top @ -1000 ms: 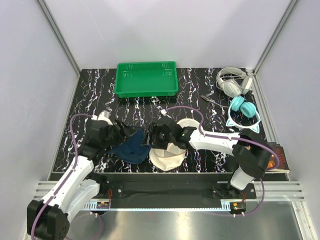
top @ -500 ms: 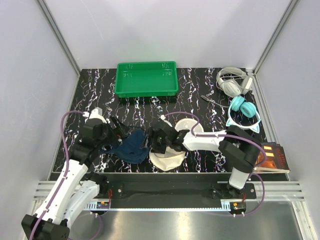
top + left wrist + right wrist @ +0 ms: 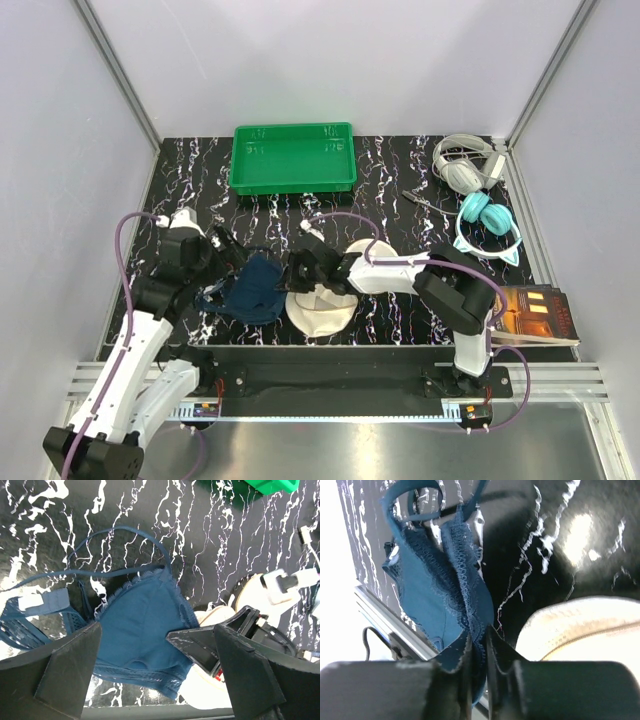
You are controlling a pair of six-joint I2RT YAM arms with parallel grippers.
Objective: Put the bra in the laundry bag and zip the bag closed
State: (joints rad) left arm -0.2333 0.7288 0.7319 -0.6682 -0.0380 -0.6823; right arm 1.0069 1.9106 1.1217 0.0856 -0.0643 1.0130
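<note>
My right pincer (image 3: 479, 647) clamps the bra (image 3: 252, 290) by its lace edge; my left pincer (image 3: 155, 655) hangs open above it. The bra sits just left of the laundry bag (image 3: 318, 312). Risk: the thin pinch slips, or loose straps snag.

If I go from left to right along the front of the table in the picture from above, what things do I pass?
Dark navy-blue fabric bra → cream-beige round mesh laundry bag → dark rectangular book with an orange cover picture.
</note>
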